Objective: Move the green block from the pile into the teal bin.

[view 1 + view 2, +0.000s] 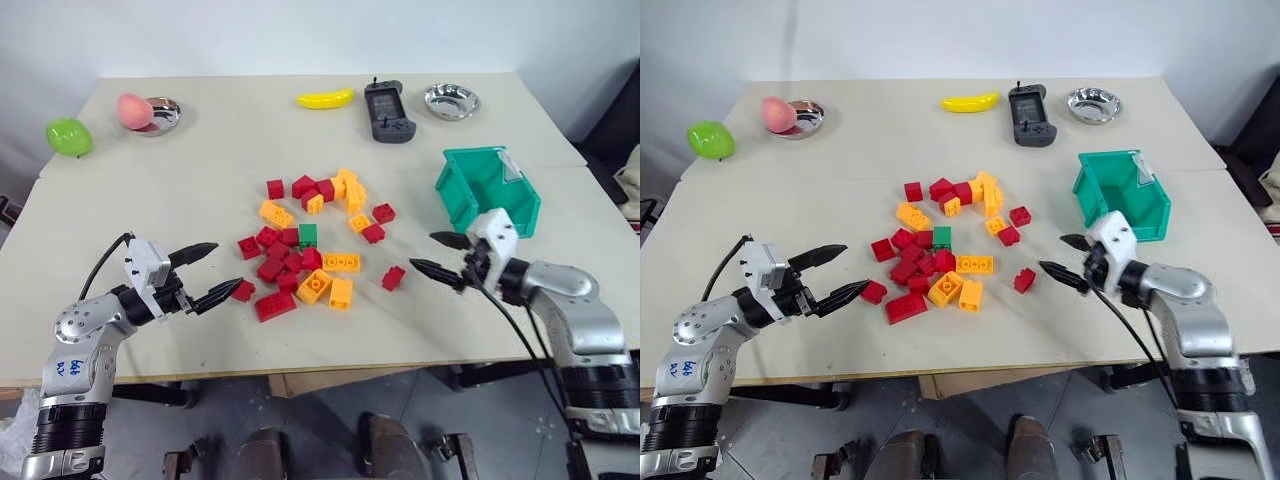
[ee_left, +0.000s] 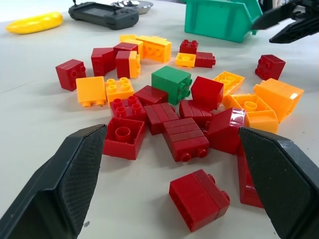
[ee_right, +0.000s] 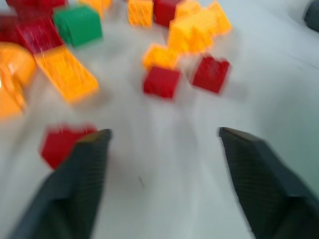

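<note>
The green block point(image 1: 308, 235) sits near the middle of the pile point(image 1: 310, 240) on the counter point(image 1: 200, 160), hemmed in by red bricks on its left and near sides, with an orange brick just beside it on the near right. It is not yet in the teal bin point(image 1: 488, 187), which stands well apart at the right.

We see both grippers spread wide and holding nothing. The right gripper point(image 1: 449, 256) hovers between the pile and the bin, level with the pile's middle; the left gripper point(image 1: 206, 276) hangs at the pile's near left, with 1 loose red brick point(image 1: 243, 290) just beside its lower finger.

We judge the main risk to be crowding: a gripper closing on the green block may catch a red neighbour point(image 2: 151, 94) too, or shove the block deeper among the bricks. Coming in low from either side, the fingers would plough through the outer bricks first and scatter them. The block's smooth walls could also let it slip from a shallow pinch during the carry to the right. At the bin, we think a release over its near, higher wall may drop the block on the rim and bounce it onto the counter.
</note>
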Robot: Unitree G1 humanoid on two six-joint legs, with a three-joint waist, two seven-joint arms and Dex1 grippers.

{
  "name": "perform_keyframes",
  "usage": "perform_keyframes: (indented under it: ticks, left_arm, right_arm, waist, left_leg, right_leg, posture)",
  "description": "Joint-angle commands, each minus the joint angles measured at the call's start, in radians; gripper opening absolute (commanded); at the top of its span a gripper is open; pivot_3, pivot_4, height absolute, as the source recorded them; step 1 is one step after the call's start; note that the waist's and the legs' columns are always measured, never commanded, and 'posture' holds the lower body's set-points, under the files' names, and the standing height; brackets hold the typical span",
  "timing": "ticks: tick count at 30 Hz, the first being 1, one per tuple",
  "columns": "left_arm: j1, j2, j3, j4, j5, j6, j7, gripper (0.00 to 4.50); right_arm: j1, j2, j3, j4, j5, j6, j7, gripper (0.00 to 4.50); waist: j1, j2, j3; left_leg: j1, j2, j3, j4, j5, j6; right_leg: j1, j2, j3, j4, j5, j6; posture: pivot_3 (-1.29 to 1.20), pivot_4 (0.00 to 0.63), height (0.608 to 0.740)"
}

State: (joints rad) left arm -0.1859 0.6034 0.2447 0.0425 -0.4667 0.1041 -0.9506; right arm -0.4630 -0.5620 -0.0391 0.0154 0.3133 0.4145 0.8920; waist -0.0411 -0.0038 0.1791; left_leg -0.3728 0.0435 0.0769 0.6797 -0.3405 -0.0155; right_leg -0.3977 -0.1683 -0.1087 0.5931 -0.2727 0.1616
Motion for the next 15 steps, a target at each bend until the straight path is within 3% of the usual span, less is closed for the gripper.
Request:
perform_keyframes:
  ticks: [1,4,8,15]
  left_arm:
    - [0.001,-0.007,-0.001,-0.029,-0.001,-0.018,0.006,4.5]
    - [-0.002,-0.011,-0.007,-0.027,0.0,-0.021,0.008,4.5]
    - [-0.007,-0.017,-0.011,-0.033,0.0,-0.025,0.019,4.5]
    - [0.019,-0.016,-0.002,-0.08,-0.013,-0.02,0.037,4.5]
  right_arm:
    - [-0.109,0.11,0.09,-0.065,0.028,0.133,-0.071,4.46]
    - [-0.207,0.197,0.148,-0.006,-0.007,0.209,-0.138,4.46]
    - [-0.371,0.332,0.26,0.234,-0.145,0.217,-0.282,4.46]
    - [-0.47,0.441,0.261,0.428,-0.186,0.204,-0.343,4.46]
  waist:
    - [0.001,0.0,0.0]
    - [0.011,0.0,0.0]
    - [0.013,0.0,0.0]
    - [0.009,0.0,0.0]
  left_leg:
    - [0.0,0.001,0.0,0.0,0.0,0.0]
    - [-0.001,0.001,0.0,0.0,0.0,-0.001]
    - [-0.002,0.001,0.0,0.002,-0.001,-0.001]
    - [-0.005,0.001,0.003,0.0,-0.001,-0.001]
  right_leg:
    - [0.0,0.001,0.0,0.0,0.0,0.0]
    - [-0.001,0.001,0.0,0.0,0.0,-0.001]
    - [-0.001,0.001,-0.001,0.0,0.0,-0.001]
    - [-0.009,0.001,-0.002,0.002,0.0,-0.002]
  posture:
    - [0.0,0.15,0.74]
    - [0.0,0.15,0.74]
    - [0.0,0.15,0.74]
    - [0.0,0.15,0.74]
